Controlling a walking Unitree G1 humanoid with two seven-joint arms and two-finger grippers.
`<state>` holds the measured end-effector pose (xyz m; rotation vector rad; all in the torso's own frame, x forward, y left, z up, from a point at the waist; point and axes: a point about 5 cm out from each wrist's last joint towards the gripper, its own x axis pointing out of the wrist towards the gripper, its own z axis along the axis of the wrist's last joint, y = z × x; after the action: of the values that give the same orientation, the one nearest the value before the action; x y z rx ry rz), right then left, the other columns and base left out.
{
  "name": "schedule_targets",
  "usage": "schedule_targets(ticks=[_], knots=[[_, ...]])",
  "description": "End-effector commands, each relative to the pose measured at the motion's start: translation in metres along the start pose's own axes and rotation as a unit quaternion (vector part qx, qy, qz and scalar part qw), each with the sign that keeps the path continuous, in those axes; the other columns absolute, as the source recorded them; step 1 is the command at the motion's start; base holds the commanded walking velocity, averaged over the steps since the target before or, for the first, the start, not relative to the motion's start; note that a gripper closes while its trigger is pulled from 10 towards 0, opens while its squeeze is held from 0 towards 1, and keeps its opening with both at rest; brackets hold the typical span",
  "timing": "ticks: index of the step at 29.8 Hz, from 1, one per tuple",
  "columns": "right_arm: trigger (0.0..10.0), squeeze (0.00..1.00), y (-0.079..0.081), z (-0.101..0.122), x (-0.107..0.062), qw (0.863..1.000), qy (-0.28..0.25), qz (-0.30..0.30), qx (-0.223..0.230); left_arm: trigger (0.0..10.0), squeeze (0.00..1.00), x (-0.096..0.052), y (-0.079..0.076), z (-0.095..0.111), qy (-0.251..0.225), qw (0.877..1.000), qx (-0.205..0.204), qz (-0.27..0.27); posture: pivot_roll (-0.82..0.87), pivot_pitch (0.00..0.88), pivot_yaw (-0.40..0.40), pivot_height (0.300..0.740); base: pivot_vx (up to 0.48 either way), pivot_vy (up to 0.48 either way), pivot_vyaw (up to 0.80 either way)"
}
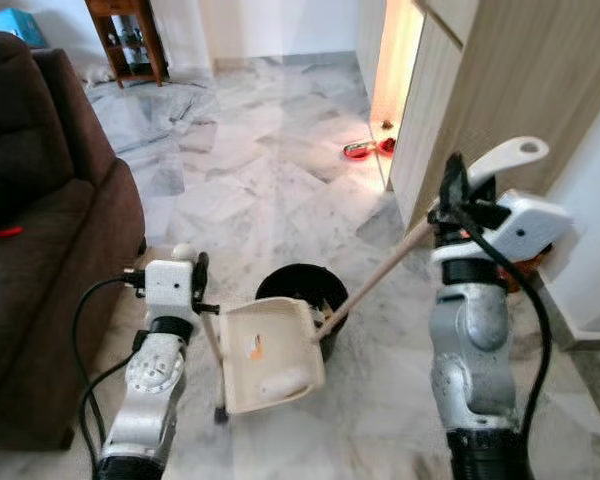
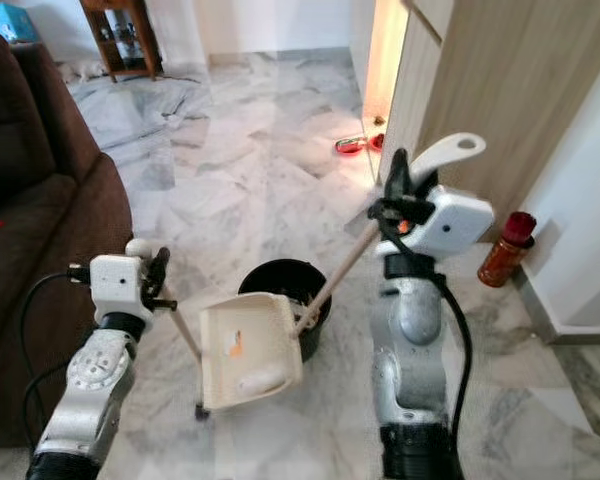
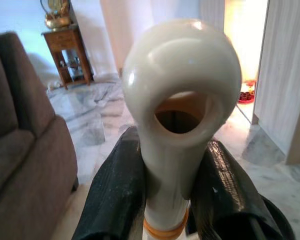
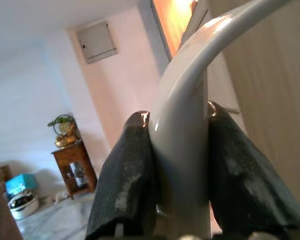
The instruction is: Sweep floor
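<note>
Gripping a dustpan handle [image 3: 182, 125] and broom handle [image 4: 185, 150], both claws stand over marble floor [image 1: 260, 170] beside sofa [image 1: 40, 230].

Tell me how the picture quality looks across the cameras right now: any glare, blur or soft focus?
Eye views: sharp; orange glare blows out the doorway, sheen on the marble floor. Left wrist view: broom handle between the left gripper fingers is close and soft. Right wrist view: dustpan handle in the right gripper blurred, background hazy.
</note>
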<state>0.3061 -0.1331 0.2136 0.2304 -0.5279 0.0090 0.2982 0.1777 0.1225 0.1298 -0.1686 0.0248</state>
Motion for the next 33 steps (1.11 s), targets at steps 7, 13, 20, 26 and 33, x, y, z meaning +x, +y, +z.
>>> schedule_targets(ticks=[7, 13, 20, 26, 33], knots=[[10.0, 0.00, -0.004, 0.023, 0.009, 0.998, -0.054, -0.019, 0.008, 10.0, 0.00, 0.003, 0.000, 0.012, -0.031, 1.000, 0.002, -0.001, 0.03, 0.077, 0.074, 0.740, 0.480, 0.000, 0.00], [10.0, 0.00, -0.003, 0.041, 0.016, 0.996, -0.086, -0.015, 0.004, 10.0, 0.00, 0.003, -0.001, 0.014, -0.035, 0.999, -0.002, -0.005, 0.03, 0.074, 0.075, 0.740, 0.480, 0.000, 0.00], [10.0, 0.00, 0.000, 0.074, 0.029, 0.990, -0.140, -0.001, 0.001, 10.0, 0.00, 0.003, -0.004, 0.018, -0.050, 0.998, -0.021, -0.014, 0.03, 0.073, 0.074, 0.740, 0.069, 0.000, 0.00], [10.0, 0.00, 0.002, 0.082, 0.033, 0.988, -0.152, 0.005, -0.002, 10.0, 0.00, 0.003, -0.006, 0.018, -0.050, 0.998, -0.025, -0.018, 0.03, 0.073, 0.072, 0.740, 0.000, 0.000, 0.00], [10.0, 0.00, 0.001, 0.085, 0.034, 0.988, -0.155, 0.003, -0.002, 10.0, 0.00, 0.003, -0.006, 0.018, -0.049, 0.998, -0.026, -0.016, 0.03, 0.072, 0.069, 0.740, 0.000, 0.000, 0.00]])
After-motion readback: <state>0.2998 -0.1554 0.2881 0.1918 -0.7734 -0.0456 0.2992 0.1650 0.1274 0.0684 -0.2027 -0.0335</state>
